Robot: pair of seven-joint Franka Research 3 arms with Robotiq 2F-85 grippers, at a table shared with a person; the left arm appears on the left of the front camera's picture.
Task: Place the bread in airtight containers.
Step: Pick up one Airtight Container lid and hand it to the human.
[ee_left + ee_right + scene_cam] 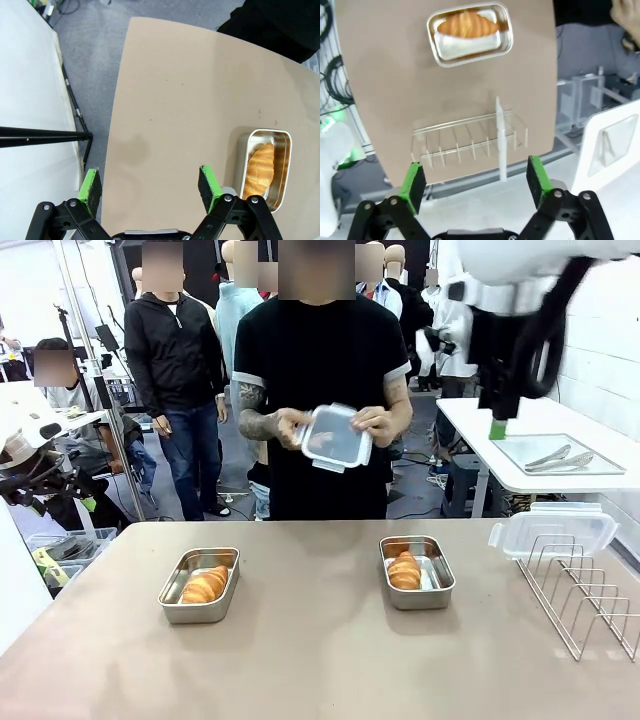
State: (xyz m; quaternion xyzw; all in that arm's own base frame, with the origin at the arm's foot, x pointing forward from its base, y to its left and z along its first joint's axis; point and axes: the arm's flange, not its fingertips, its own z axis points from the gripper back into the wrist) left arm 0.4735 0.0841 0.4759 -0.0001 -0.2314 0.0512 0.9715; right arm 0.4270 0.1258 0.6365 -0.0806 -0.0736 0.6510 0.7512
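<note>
The left gripper [150,182] hangs above the table's [175,90] edge with its green pads spread wide and nothing between them, one pad over the tabletop and the other out past the rim. Off to one side of it in its wrist view sits the left tub [265,167], an uncovered steel box with the left croissant [260,169] lying lengthwise inside. The right gripper [476,175] is likewise spread open and empty, raised well above the table's right end. Beneath it lies a wire rack [470,140], and beyond the rack the right tub [470,35] holds the right croissant [467,24], close against one long wall. From the front both tubs stand uncovered on the tan tabletop, well apart, one left of the middle and one right of it. A clear lid [552,530] rests on the far end of the rack. Across the table a person [320,350] in a black shirt holds a second clear lid [336,436] up off the table, a hand [291,427] on one end and a hand [378,424] on the other.
</note>
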